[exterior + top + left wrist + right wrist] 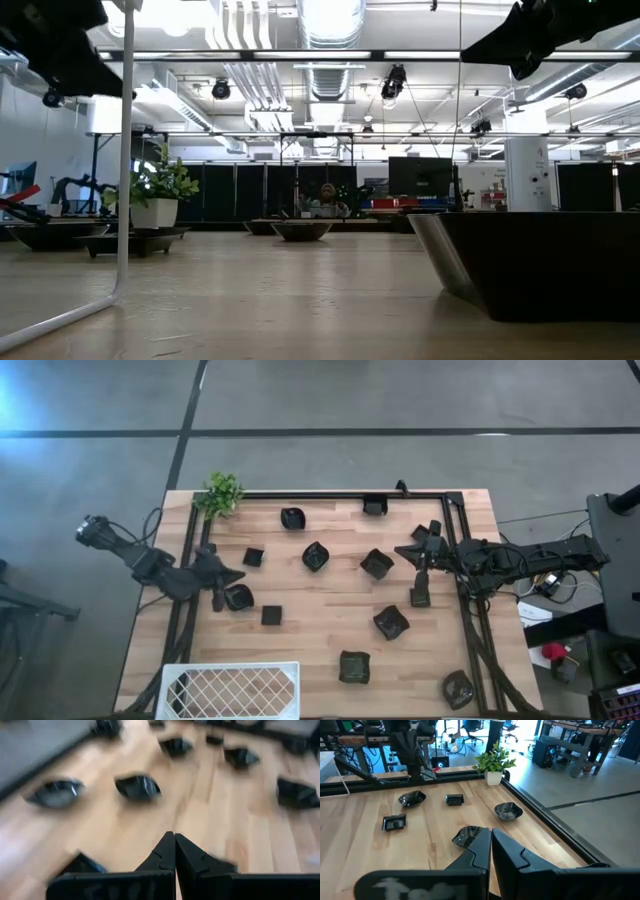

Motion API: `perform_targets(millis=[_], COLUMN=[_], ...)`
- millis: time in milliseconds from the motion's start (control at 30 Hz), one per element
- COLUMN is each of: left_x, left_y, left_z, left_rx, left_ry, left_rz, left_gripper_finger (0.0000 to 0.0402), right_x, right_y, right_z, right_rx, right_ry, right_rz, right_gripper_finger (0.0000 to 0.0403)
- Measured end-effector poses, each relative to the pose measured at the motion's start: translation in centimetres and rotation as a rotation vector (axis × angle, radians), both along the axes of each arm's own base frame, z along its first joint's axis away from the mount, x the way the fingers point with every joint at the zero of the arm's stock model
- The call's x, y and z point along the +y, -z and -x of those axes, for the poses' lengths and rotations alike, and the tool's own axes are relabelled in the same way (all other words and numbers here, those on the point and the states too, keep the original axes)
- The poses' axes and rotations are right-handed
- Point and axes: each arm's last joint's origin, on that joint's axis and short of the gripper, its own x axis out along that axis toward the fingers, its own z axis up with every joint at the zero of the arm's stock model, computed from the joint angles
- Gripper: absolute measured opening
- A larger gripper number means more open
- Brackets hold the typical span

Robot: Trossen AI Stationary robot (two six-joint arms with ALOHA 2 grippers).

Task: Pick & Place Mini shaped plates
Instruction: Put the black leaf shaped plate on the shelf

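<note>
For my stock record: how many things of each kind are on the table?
Black plates: 12 clearly seen
Green plant: 1
White basket: 1
Total: 14

Low view, level across the wooden table top (300,300): a large dark plate (540,262) fills the near right foreground, directly below a dark arm section (540,30) entering from the upper right — its pointed fingers are visible, closed. A second dark arm section (50,45) enters at upper left, and below it stand a thin white upright post (126,150), a potted green plant (158,195) and shallow dark dishes (60,235). Farther off, between the two arms, another dark dish (302,230) rests on the table — behind it a seated person (326,200) in the room.
</note>
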Motion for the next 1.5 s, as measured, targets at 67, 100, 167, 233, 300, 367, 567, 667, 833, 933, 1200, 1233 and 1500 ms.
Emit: perform_targets(millis=[67,100,167,233,300,367,567,667,833,933,1200,1233,1500], left_x=[-0.2,-0.3,-0.5,-0.7,-0.8,-0.9,-0.6,-0.5,-0.5,-0.6,-0.9,-1.0,-1.4], left_y=[0.2,0.4,0.7,1.2,1.6,2.2,2.7,2.4,2.1,2.2,2.9,3.0,4.0], left_z=[-0.3,-0.4,-0.7,-1.1,-1.5,-1.8,-2.7,-3.2,-3.7,-3.8,-4.1,-4.2,-4.7], left_rx=[0.040,0.064,0.114,0.160,0.204,0.258,0.364,0.361,0.379,0.402,0.495,0.506,0.603], left_ry=[-0.003,-0.005,-0.006,-0.004,-0.003,-0.012,-0.065,-0.084,-0.102,-0.098,-0.067,-0.064,-0.042], left_rz=[0.030,0.038,0.054,0.078,0.097,0.100,0.096,0.104,0.109,0.141,0.195,0.198,0.212], left_gripper_finger=[0.0000,0.0000,0.0000,0.0000,0.0000,0.0000,0.0000,0.0000,0.0000,0.0000,0.0001,0.0002,0.0065], right_x=[0.0,0.0,0.0,0.0,0.0,0.0,0.0,0.0,0.0,0.0,0.0,0.0,0.0], right_y=[0.0,0.0,0.0,0.0,0.0,0.0,0.0,0.0,0.0,0.0,0.0,0.0,0.0], right_z=[0.0,0.0,0.0,0.0,0.0,0.0,0.0,0.0,0.0,0.0,0.0,0.0,0.0], right_rx=[0.000,0.000,0.001,0.001,0.001,0.001,0.001,0.001,0.001,0.001,0.001,0.000,-0.011], right_ry=[0.000,0.000,-0.001,-0.001,-0.001,-0.001,-0.001,-0.001,-0.001,0.000,0.000,0.001,0.009], right_rz=[0.000,0.000,0.003,0.003,0.003,0.003,0.002,0.003,0.002,0.001,0.000,0.000,-0.033], right_gripper_finger=[0.0013,0.0013,0.0013,0.0013,0.0013,0.0013,0.0013,0.0013,0.0013,0.0013,0.0013,0.0013,0.0013])
